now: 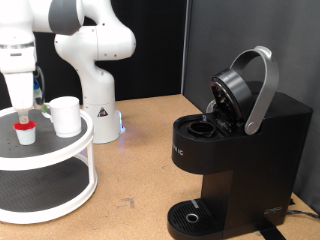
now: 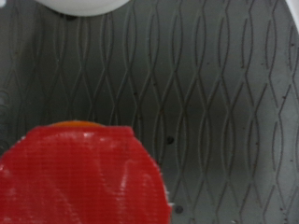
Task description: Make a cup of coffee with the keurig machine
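wooden table [image 1: 140, 150] | keurig machine [image 1: 235, 160] head tilted open | cup [image 1: 65, 115] upright

- The keurig machine [image 1: 235, 160] looks like black plastic: its body is matt, its rounded head glossier, and its curved handle band has a grey-silver satin sheen.
- The cup [image 1: 65, 115] is smooth, plain white, and looks ceramic or plastic.
- The pod [image 1: 24, 130] has a smooth red top, slightly shiny in the wrist view [image 2: 79, 177].
- The round white stand [image 1: 60, 195] looks like smooth plastic; its dark grey liner [image 2: 215, 84] is matt, ribbed with wavy lines.
- The table [image 1: 140, 180] is a matt, brown wood-like board.
- The arm [image 1: 95, 50] has glossy white shells.
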Tool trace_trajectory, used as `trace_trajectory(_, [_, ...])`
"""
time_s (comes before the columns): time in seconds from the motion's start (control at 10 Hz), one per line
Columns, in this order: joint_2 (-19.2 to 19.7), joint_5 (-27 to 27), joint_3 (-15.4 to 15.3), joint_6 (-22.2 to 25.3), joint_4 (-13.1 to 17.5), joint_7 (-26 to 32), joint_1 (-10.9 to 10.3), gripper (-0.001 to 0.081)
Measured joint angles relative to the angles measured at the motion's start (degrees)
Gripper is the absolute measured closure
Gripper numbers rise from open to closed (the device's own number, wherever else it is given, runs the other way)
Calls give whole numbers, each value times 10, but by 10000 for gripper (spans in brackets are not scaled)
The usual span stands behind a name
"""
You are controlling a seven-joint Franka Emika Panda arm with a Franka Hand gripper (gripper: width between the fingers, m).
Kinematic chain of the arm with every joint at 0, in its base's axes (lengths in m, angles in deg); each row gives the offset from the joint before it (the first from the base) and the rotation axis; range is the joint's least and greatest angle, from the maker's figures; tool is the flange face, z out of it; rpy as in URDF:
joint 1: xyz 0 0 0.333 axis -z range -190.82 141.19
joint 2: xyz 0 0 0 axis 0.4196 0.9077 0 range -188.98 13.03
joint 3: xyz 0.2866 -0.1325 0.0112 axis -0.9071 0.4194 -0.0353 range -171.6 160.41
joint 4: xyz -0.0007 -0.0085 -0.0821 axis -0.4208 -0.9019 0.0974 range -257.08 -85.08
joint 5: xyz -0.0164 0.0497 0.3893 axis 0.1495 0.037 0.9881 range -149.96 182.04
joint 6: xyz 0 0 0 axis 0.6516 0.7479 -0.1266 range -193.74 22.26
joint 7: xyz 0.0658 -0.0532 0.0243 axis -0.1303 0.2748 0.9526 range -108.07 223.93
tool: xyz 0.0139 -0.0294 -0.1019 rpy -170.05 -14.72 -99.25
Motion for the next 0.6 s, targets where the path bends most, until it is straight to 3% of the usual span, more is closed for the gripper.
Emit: trace_trajectory(0.6, [19, -8, 13, -49, -30, 0, 5, 1])
